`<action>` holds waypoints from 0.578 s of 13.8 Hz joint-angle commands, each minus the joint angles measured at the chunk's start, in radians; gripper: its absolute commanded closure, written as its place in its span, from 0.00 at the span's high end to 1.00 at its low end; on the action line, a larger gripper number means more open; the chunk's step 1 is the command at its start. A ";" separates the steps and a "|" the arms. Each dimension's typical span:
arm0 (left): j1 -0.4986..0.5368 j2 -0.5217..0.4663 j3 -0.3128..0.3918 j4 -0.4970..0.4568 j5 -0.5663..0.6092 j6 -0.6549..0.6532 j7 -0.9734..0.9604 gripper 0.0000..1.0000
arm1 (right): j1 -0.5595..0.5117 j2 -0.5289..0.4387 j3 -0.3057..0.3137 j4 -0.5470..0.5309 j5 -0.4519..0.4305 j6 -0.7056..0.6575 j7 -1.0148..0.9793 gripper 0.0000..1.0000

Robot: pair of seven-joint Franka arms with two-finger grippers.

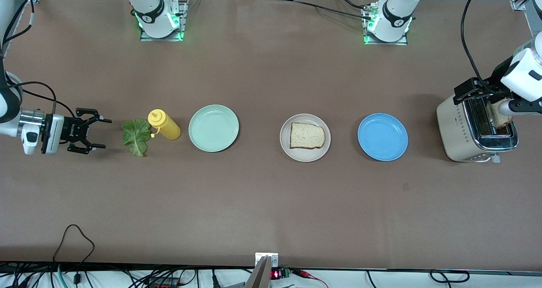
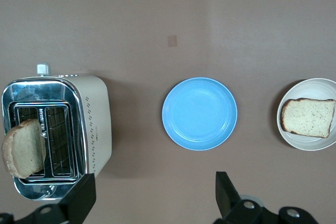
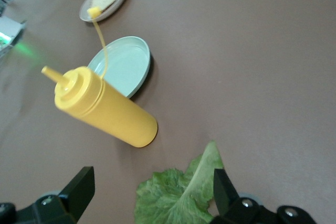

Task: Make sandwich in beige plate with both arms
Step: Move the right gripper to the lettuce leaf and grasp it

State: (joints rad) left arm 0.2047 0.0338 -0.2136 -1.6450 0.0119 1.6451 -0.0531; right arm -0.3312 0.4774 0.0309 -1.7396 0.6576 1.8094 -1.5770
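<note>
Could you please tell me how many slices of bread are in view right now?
2. One slice lies on the beige plate, between the green plate and blue plate. The other slice stands in the toaster. More could sit hidden inside its slots.

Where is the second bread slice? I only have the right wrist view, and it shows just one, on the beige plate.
Observer: The second slice stands in a slot of the toaster, at the left arm's end of the table.
Operator: Is the left pincer gripping it?
Observer: No. The left pincer hangs open over the toaster, holding nothing.
Operator: What lies between the toaster and the beige plate?
Observer: Only the blue plate; the beige plate comes next.
</note>
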 commanded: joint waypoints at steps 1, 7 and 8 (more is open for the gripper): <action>0.004 -0.015 -0.004 -0.004 -0.004 0.001 0.013 1.00 | 0.066 -0.005 -0.005 0.057 -0.097 0.044 0.266 1.00; 0.005 -0.009 -0.001 0.008 -0.004 -0.002 0.013 1.00 | 0.219 -0.022 -0.003 0.057 -0.496 0.168 1.016 1.00; 0.004 -0.006 -0.001 0.011 -0.003 -0.001 0.013 1.00 | 0.245 -0.017 -0.003 0.048 -0.553 0.182 1.117 1.00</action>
State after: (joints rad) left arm 0.2054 0.0334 -0.2130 -1.6425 0.0119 1.6452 -0.0531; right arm -0.1226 0.4618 0.0347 -1.6691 0.1903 1.9610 -0.6184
